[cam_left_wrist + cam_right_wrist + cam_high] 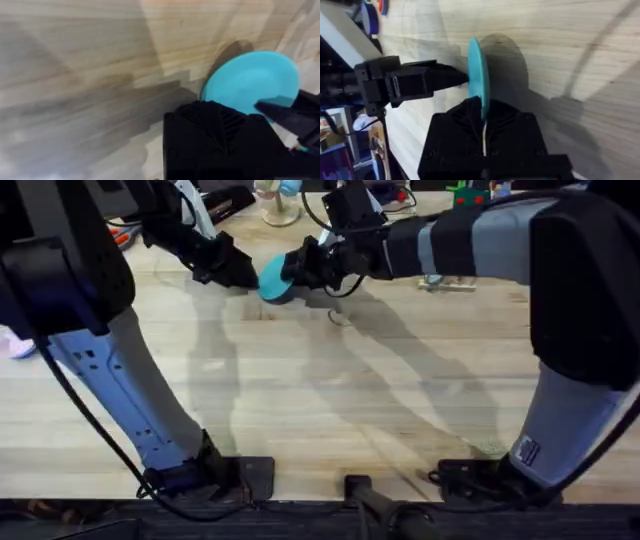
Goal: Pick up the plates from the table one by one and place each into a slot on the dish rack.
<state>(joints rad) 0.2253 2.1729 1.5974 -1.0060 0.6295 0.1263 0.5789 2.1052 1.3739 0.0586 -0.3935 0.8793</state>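
left arm first: your left gripper [243,277] reaches in from the far left of the table [330,410], its black tip touching the left face of the sky-blue plate [273,280]. its fingers are together; in the left wrist view the plate [252,82] sits just past the dark finger body.

middle: the plate stands on edge, lifted over the far part of the table, between the two grippers.

right arm: your right gripper [300,270] is clamped on the plate's rim; the right wrist view shows the thin blue edge [479,75] pinched between its fingers, the left gripper [447,78] pressing from the far side.

judgement: this looks like a handover or a regrip of the first plate, before the rack. next, one gripper must let go cleanly while the other keeps a firm pinch, then carry the plate upright to a slot.
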